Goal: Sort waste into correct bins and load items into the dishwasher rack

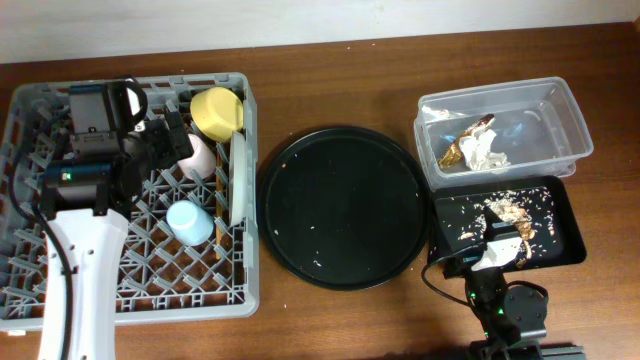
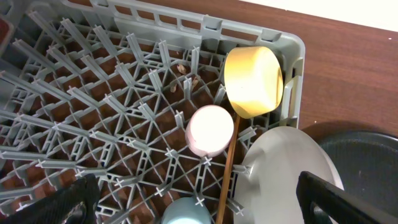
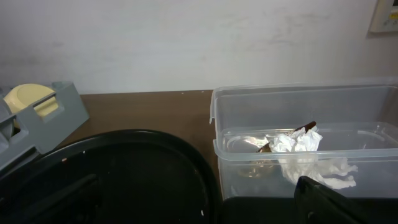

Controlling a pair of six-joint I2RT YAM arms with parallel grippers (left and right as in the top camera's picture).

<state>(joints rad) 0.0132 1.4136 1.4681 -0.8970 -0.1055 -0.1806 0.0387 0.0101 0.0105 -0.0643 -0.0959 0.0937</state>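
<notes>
So pretty much everything looks sorted already, but here's how I'd treat each piece if it needs a nudge. The left gripper [image 2: 196, 186] hangs over the dishwasher rack [image 1: 150, 82] with its fingers spread wide and nothing in them. The right gripper [image 1: 500, 248] sits at the near edge of the shallow black tray [image 1: 450, 225], and from its wrist view it looks open and empty too. In the rack, the yellow bowl [image 2: 252, 81] is tipped on its side in the far corner. It looks light and smooth, so I'd pinch its rim rather than its round belly. The pink cup [image 2: 210, 129] and blue cup [image 1: 190, 222] sit among the pegs. They're small, probably light and slippery, so squeeze across the wall. The plate [image 2: 286, 168] stands on edge along the rack wall nearest the round black tray [image 1: 340, 200]. It's stiff and could chip or roll, so take it by the top edge. The chopsticks [image 2: 227, 168] lie just beside the plate. They're thin and rigid and easy to lose between the pegs, so grab them mid-length. The napkin [image 1: 485, 150] and wrapper [image 1: 455, 152] are in the clear tub [image 1: 570, 110], both soft and crushable, so pinch them anywhere. The food scraps [image 1: 510, 212] are in the black tray, and they're crumbly and will break up in the fingers. A few specks are left on the round tray, too tiny to pinch, I think.
</notes>
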